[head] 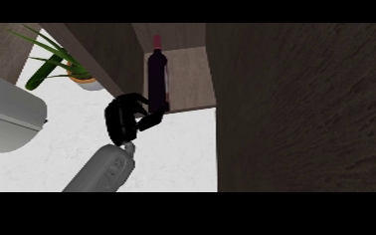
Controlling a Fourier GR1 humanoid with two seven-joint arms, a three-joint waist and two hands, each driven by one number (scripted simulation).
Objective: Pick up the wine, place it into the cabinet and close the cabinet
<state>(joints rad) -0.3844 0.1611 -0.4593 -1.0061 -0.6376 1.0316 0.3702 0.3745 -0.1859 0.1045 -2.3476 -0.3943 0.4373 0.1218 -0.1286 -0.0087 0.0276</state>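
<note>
Left hand (125,119) curls round the base of the wine (157,79), upright inside the cabinet (195,79).

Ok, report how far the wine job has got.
Done: the wine bottle is off the counter and stands upright on the cabinet shelf. In hand: the left hand is at the bottle's base, fingers curled beside it; whether they grip it is unclear. Left: letting go, drawing back and shutting the cabinet door, which stands open.
</note>
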